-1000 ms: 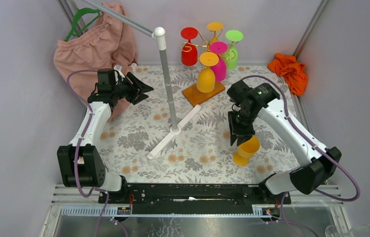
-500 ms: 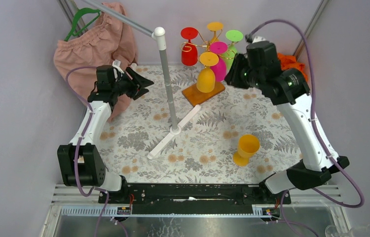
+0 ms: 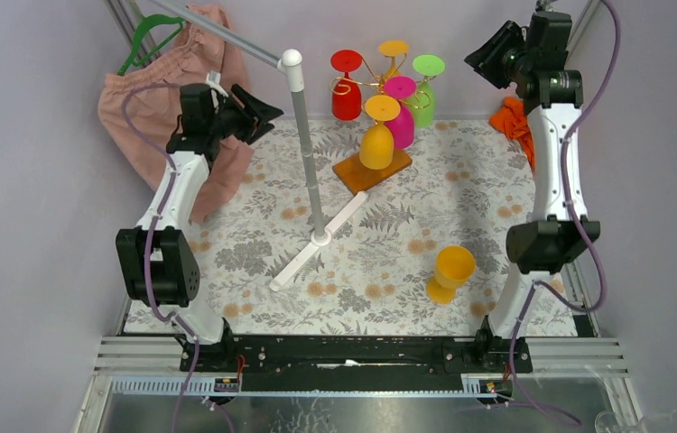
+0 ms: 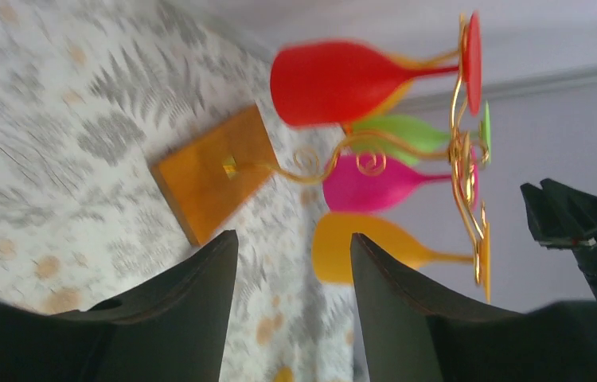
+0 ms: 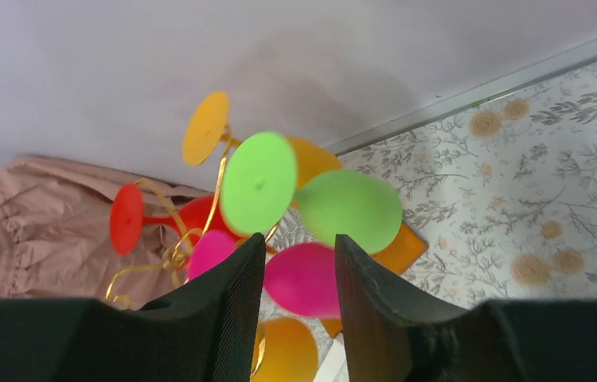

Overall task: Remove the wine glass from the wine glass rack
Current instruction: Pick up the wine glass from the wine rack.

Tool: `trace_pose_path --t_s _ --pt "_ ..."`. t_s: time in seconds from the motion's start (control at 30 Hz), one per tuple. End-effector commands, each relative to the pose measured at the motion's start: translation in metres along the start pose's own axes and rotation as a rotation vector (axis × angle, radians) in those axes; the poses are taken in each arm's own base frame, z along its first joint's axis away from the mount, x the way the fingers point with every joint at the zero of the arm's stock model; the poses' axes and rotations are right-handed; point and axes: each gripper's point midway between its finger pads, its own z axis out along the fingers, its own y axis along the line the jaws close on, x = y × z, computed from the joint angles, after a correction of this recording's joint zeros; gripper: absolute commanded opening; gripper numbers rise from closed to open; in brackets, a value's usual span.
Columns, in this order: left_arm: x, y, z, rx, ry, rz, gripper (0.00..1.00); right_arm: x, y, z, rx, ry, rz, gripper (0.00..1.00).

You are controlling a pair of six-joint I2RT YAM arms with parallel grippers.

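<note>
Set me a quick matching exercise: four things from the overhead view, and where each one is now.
1. red plastic wine glass
2. lime-green plastic wine glass
3. pink fabric garment
4. crumpled orange cloth

A. back right corner of the floral table
B. hanging on the right side of the gold wire wine glass rack
C. back left, on a green hanger
D. hanging on that rack's left side

Pairs: 1-D, 2-B, 3-C, 4-A

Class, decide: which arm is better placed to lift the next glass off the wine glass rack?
Right. The right arm hangs close to the wine glass rack, its open jaws aimed at the green glass; the left arm sits beyond the white pole.
</note>
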Motion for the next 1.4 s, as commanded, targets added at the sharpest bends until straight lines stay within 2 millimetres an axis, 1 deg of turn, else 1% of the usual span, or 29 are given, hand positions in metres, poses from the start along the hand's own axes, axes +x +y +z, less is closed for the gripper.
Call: trace_pose_path --t_s 0.0,0.1,0.17,0.27,0.4,0.53,0.63,0.73,0.9,1.23,1.37 --pt "-0.032 -0.010 -0.007 -0.208 -0.181 0.186 0.62 0.000 0.002 0.042 -0.169 0.076 0.080 0.45" --pt "-0.032 -0.014 -0.005 -0.204 -0.191 0.178 0.62 -0.001 0.001 0.063 -0.223 0.089 0.102 0.47" --pt "-0.029 -0.010 -0.003 -0.207 -0.179 0.164 0.61 0.001 -0.001 0.074 -0.264 0.110 0.146 0.47" --pt "-0.024 -0.002 0.002 -0.211 -0.157 0.141 0.60 0.003 0.001 0.080 -0.320 0.129 0.169 0.46" --pt "-0.021 0.001 0.008 -0.200 -0.138 0.131 0.57 0.001 0.003 0.078 -0.390 0.137 0.214 0.46" --pt "-0.019 0.000 0.009 -0.195 -0.133 0.133 0.54 -0.011 0.002 0.073 -0.438 0.092 0.238 0.46" --pt "-0.018 -0.001 0.009 -0.193 -0.135 0.134 0.54 -0.007 0.009 0.077 -0.490 0.148 0.276 0.46" --pt "-0.017 -0.001 0.010 -0.192 -0.133 0.131 0.54 -0.002 0.010 0.085 -0.523 0.190 0.300 0.45" --pt "-0.013 0.004 0.012 -0.199 -0.124 0.123 0.54 0.006 0.009 0.087 -0.554 0.221 0.323 0.45" --pt "-0.012 0.003 0.011 -0.199 -0.126 0.115 0.54 0.024 -0.002 0.093 -0.515 0.277 0.322 0.45" --pt "-0.011 0.002 0.009 -0.198 -0.127 0.114 0.54 0.029 -0.001 0.095 -0.522 0.293 0.325 0.45"
